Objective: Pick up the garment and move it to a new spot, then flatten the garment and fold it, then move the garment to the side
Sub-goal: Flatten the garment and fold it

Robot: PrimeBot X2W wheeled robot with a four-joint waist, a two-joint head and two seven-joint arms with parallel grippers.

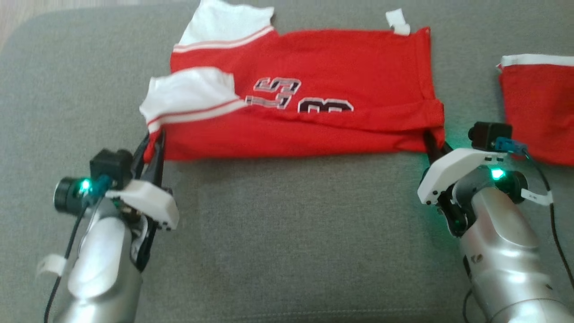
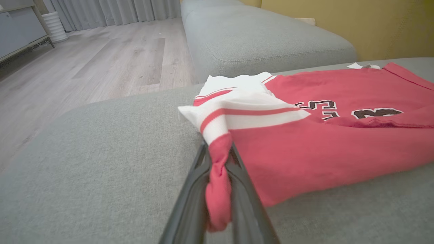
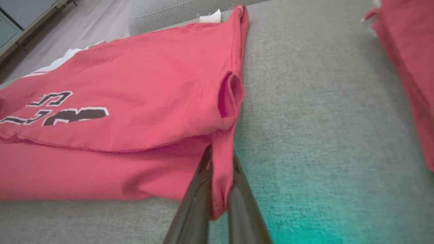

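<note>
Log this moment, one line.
left gripper: shut on garment, sleeve-side corner | right gripper: shut on garment, hem-side corner | garment: part-folded on grey cushion

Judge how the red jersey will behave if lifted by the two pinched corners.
Probably floppy: the red jersey bunches into a thin roll in the left gripper and creases at the right gripper, so its middle would likely sag. It looks thin and light. The white sleeve lying loose on top may flop open.

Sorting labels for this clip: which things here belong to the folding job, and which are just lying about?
Job: red jersey; left gripper and right gripper, each shut on a near corner.
Lying about: second red garment at right.
</note>
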